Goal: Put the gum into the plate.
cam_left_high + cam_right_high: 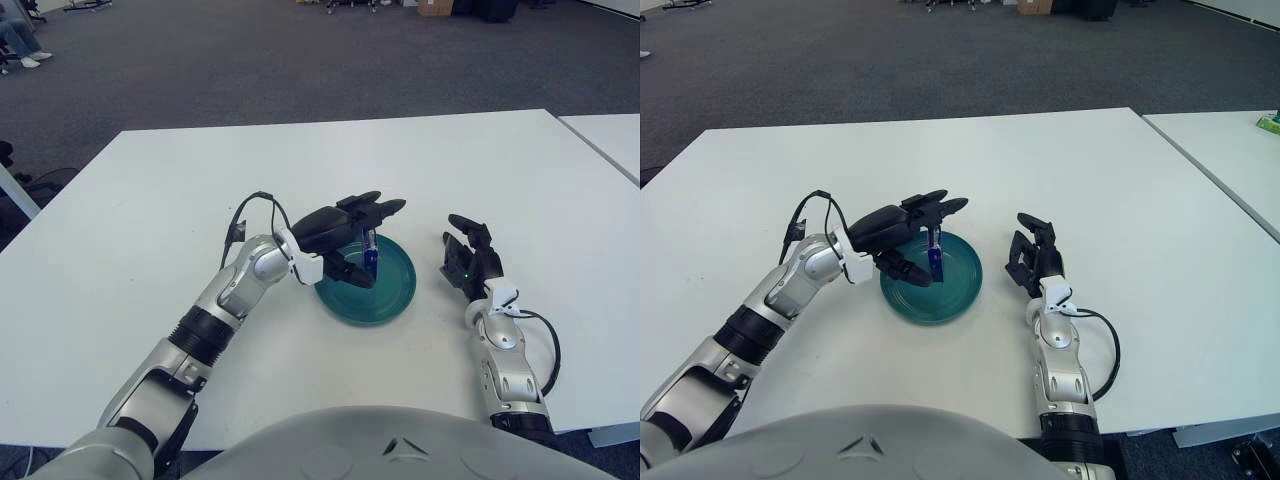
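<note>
Gum (371,247): small blue pack, upright over the plate (395,290) near the table's (150,200) middle. Likely light, stiff; take by its sides. Left hand (345,235): fingers spread; whether they touch it, cannot tell. Right hand (468,262) beside the plate's right rim.

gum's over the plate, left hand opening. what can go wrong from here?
1. The gum stands on end in the teal plate with the left hand open around it; pulling back could tip it or drag it out.
2. It sits near the plate's far rim, so a fall outward might land it on the table.
3. The right hand shows just right of the plate; a drift could nudge it.
</note>
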Available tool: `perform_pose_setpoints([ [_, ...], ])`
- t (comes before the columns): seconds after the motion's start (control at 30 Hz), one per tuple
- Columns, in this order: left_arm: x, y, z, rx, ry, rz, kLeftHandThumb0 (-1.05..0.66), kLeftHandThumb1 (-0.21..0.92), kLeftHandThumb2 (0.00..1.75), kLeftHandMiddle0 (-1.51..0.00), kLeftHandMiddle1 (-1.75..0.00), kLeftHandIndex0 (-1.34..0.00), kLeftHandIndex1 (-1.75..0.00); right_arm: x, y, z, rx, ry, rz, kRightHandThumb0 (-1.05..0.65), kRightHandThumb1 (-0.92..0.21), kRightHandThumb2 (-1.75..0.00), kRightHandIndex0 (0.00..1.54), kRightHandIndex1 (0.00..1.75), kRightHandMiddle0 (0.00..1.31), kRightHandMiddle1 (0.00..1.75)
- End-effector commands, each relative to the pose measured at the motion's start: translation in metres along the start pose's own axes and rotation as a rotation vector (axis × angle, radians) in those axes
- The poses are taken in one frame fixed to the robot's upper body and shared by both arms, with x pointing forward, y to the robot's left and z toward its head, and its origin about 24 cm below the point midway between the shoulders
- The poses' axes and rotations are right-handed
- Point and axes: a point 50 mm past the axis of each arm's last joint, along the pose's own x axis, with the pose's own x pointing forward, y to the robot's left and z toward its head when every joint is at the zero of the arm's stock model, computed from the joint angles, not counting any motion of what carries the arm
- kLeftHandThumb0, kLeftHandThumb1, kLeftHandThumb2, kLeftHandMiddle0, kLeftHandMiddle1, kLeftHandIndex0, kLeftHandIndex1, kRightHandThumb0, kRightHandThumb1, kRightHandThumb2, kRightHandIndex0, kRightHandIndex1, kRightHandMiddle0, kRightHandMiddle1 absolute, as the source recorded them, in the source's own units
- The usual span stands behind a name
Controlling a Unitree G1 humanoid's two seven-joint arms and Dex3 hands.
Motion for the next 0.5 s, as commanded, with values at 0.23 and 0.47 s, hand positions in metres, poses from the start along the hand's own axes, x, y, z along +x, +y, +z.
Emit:
perform_pose_setpoints([
  [0.23, -0.009, -0.014, -0.039, -0.391, 0.072, 0.409, -1.05, 0.92, 0.5, 0.0, 0.0, 0.0, 0.0, -0.01, 0.0, -0.019, -0.01, 0.117, 0.002, -0.64, -0.92, -0.89, 0.5, 0.05, 0.02, 0.91],
  [0.47, -0.045, -0.018, -0.045, -0.596, 0.039, 0.685, -1.05, 0.92, 0.66, 0.0, 0.0, 0.0, 0.0, -0.011, -0.001, -0.019, -0.011, 0.12, 0.004, -0.63, -0.92, -0.88, 0.5, 0.05, 0.03, 0.91],
])
